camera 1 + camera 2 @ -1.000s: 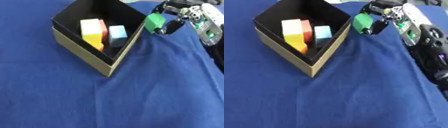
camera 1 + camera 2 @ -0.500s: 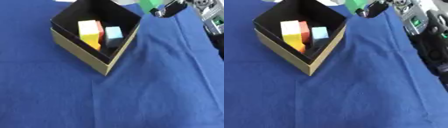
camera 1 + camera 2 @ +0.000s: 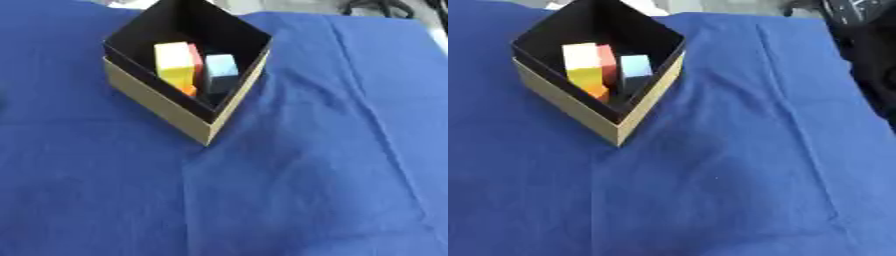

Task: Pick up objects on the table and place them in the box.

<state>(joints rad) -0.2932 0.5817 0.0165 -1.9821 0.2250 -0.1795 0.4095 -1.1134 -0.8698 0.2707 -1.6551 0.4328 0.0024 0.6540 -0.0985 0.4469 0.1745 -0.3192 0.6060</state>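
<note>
The box [image 3: 157, 102] stands at the upper left on the blue cloth, with tan outer walls and a black inside. In it a yellow block [image 3: 174, 61] stands next to a red-orange block [image 3: 193, 70] and a light blue block [image 3: 220, 68]. Neither hand shows in either view. Only a black part of my right arm [image 3: 874, 60] shows along the right edge of the right eye view. No green block is in sight.
The blue cloth [image 3: 289, 185] covers the whole table, with soft creases running down its right half. Dark cables or arm parts [image 3: 378, 7] lie at the far top right edge.
My right hand, which held a green block by the box's far right corner, has risen out of the top of both views with the block. The box has not moved.
</note>
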